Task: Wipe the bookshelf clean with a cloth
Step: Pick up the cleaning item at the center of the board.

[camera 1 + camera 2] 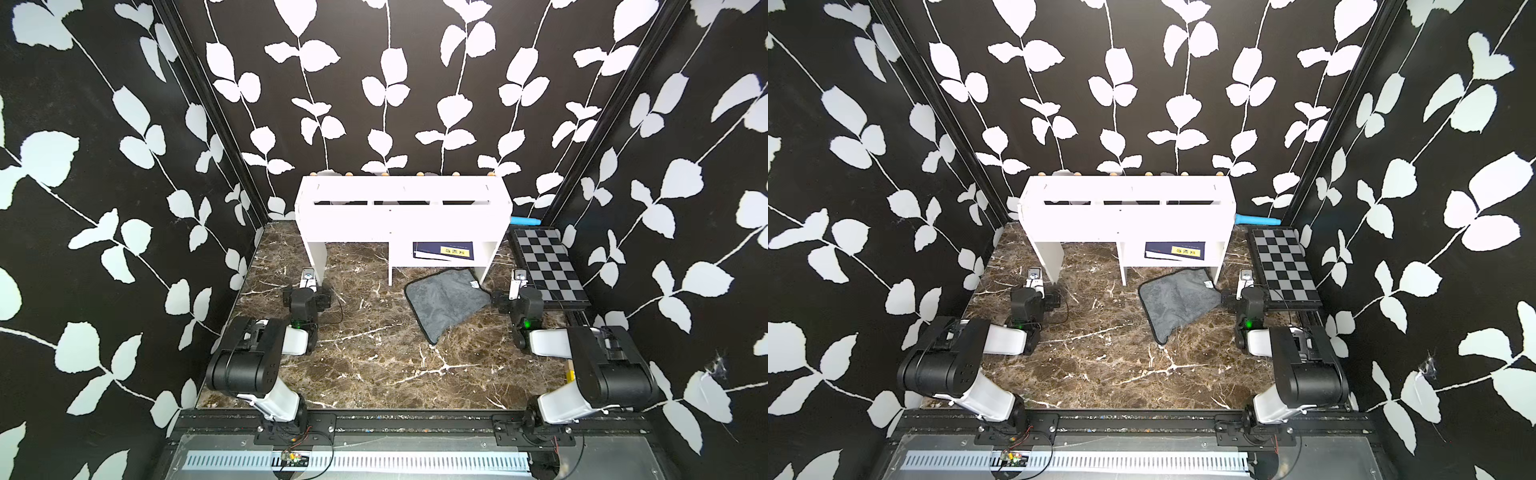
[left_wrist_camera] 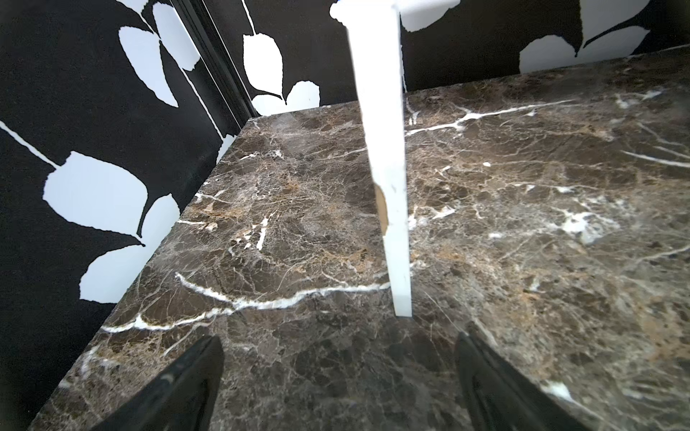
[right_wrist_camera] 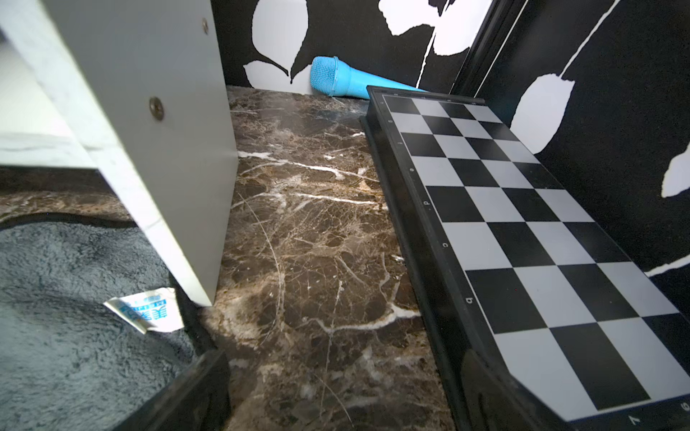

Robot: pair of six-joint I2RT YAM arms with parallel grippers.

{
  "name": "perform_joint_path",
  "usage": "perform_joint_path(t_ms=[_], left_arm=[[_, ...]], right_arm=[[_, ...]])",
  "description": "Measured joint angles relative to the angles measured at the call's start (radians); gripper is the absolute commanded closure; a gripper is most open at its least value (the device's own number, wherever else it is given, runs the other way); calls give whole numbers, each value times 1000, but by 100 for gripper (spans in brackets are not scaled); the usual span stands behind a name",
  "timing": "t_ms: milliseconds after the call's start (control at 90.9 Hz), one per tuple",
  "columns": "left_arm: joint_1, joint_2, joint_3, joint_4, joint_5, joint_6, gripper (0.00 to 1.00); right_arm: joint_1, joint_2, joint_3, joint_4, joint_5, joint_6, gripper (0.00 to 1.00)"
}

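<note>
1. White board forms the bookshelf (image 1: 403, 216); I see it standing at the far side of the marble table (image 1: 374, 365), against the back wall.
2. The cloth (image 1: 446, 301) lies spread on the table, grey face up, before the bookshelf's right leg, with its white tag (image 3: 143, 309) near the foot of that leg.
3. My left fingers (image 2: 186, 388) are spread wide and empty, facing the left leg.
4. My right fingers (image 3: 194, 392) are also wide apart, holding nothing, between the cloth and the checkered board (image 3: 522, 224).

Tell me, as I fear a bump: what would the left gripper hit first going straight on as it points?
Probably the end leg of the bookshelf: it stands just ahead of the open left gripper, slightly off centre, so it might miss.
</note>
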Motion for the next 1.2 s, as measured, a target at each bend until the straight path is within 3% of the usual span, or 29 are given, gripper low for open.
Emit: perform_joint_path(t_ms=[583, 737, 858, 946, 1067, 1199], left_arm=[[7, 0, 4, -19, 9, -5, 1], [8, -36, 21, -92, 7, -3, 3], [3, -148, 149, -354, -35, -17, 4], [1, -230, 273, -542, -48, -54, 3], [-1, -360, 372, -788, -20, -155, 12], [-48, -460, 394, -1021, -7, -278, 17]], right_arm=[[-2, -2, 11, -21, -9, 0, 1], [-2, -120, 262, -490, 30, 45, 1], [-2, -253, 486, -731, 126, 193, 0], [-56, -339, 496, -856, 148, 372, 14], [-183, -340, 457, -1062, 137, 517, 15], [-48, -388, 371, -1306, 174, 595, 17]])
